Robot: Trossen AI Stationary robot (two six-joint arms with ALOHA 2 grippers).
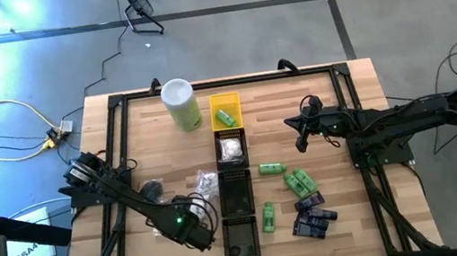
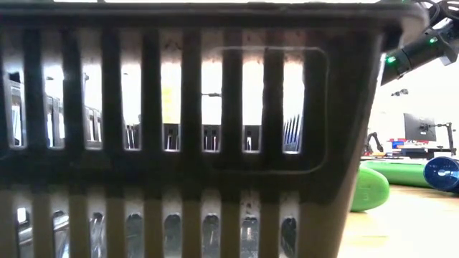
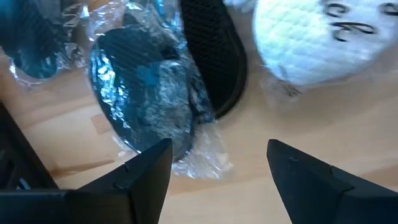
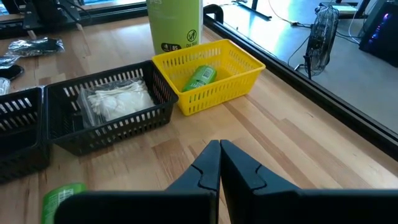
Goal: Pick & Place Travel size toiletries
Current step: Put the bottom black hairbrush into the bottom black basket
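High view shows the left hand open and empty beside the near black tray, poised by a wrapped black puck on the worktop, while the shut right hand waits far right.

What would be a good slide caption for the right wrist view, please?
Shut right gripper above the wooden table, facing a yellow tray holding one green bottle.

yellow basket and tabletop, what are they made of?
Yellow basket: looks like moulded plastic, glossy, with slotted lattice walls. Tabletop: looks like wood, light planks with visible grain and seams, satin finish. Neither is certain from looks alone.
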